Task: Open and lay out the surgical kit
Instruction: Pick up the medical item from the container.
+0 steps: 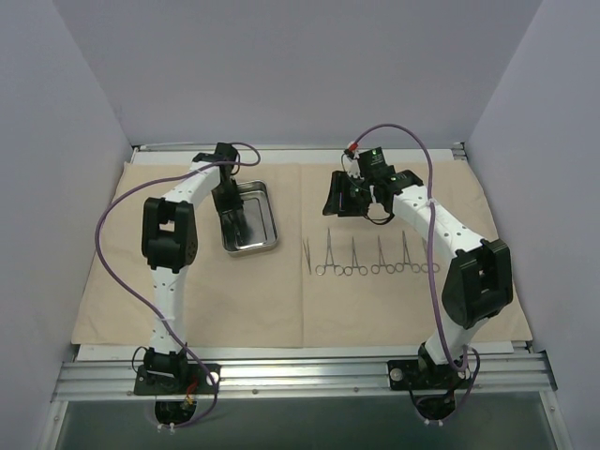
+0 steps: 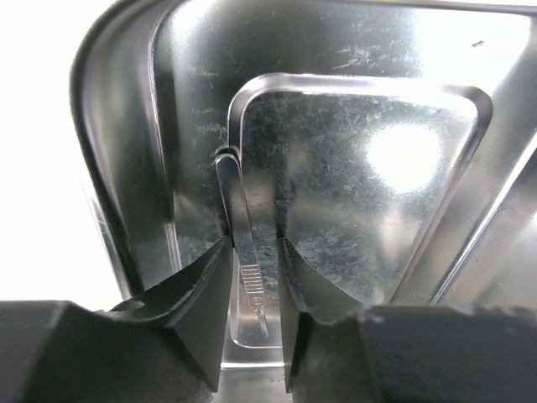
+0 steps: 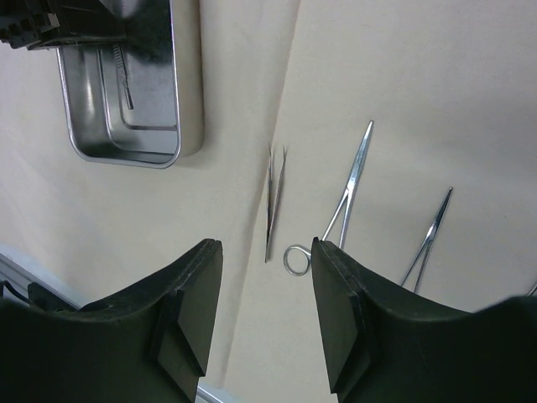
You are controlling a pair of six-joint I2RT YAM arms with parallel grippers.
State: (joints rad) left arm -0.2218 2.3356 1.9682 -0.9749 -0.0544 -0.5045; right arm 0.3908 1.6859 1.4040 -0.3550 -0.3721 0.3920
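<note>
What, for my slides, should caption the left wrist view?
Left gripper straddles a slim metal handle in the steel tray.

On the left wrist view the tray [image 2: 126, 168] runs off the right edge, and I cannot tell whether my left fingers [image 2: 201, 294] touch the thin tool [image 2: 239, 201] between them. On the right wrist, my right fingers [image 3: 344, 311] cover most of the forceps [image 3: 348, 189] rings.

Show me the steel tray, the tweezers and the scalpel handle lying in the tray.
steel tray [image 1: 260, 217], top external view, bare floor
tweezers [image 3: 270, 220], right wrist view, middle of its arms
scalpel handle [image 2: 242, 227], left wrist view, smooth mid-shaft
</note>
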